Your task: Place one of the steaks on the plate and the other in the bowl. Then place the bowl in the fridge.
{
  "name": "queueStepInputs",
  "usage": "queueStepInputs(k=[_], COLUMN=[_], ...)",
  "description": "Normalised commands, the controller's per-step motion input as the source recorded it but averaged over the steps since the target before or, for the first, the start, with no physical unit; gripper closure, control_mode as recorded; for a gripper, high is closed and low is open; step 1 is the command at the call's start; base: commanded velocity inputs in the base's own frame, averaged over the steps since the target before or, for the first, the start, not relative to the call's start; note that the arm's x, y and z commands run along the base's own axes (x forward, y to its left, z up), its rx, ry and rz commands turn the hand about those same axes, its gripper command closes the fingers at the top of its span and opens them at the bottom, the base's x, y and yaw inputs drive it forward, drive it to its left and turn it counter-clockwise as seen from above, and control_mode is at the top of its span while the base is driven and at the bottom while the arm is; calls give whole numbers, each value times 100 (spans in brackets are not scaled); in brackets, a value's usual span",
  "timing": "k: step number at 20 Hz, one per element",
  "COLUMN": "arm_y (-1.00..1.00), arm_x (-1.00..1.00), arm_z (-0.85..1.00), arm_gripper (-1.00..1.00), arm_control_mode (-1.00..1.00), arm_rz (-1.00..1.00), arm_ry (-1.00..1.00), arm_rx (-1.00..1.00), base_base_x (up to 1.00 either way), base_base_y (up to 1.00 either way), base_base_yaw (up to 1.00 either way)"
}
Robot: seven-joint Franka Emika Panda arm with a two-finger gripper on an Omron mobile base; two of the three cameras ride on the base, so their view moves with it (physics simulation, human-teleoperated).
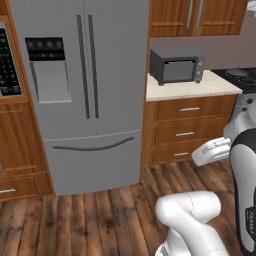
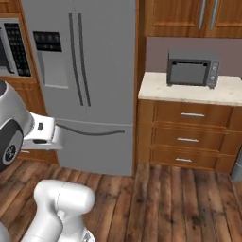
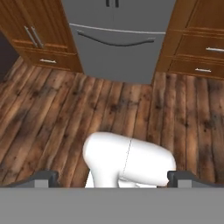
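Hand view: gripper is aimed down at the wood floor, two dark fingertips sit way out at either side, so the jaws are spread wide with nothing between them.
Fridge: dead ahead of the base, both doors shut, bottom drawer shut too. From the hand camera it sits at the top, past a stretch of floor, so well apart from the gripper.
Fridge in the base views: fridge is tall and grey; its long vertical handles run straight up and down where the two doors meet.
Key relation: fridge lies forward and above where the hand points, so my guess is the hand has to tip up before it reaches anything.
Counter: pale counter to the right of the fridge carries a toaster oven.
Steaks, plate, bowl: can't place them from here.
Task progress: looks like nothing's in hand yet, fridge not opened.
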Motion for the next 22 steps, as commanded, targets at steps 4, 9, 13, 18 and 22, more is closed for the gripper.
queueStepInputs(k=[4, 9, 13, 18, 22], arm_y=[0, 0, 0, 0, 0], arm_x=[0, 0, 0, 0, 0], arm_z=[0, 0, 0, 0, 0], arm_gripper=[-100, -100, -100, -100, -100], arm_control_mode=[100, 100, 100, 100, 100], arm_rz=[0, 0, 0, 0, 0], arm_ry=[0, 0, 0, 0, 0], arm_rx=[0, 0, 0, 0, 0], base_base_x=[11, 19, 4, 0, 19], base_base_y=[52, 3, 91, 77, 15], base_base_yaw=[-9, -13, -22, -15, -1])
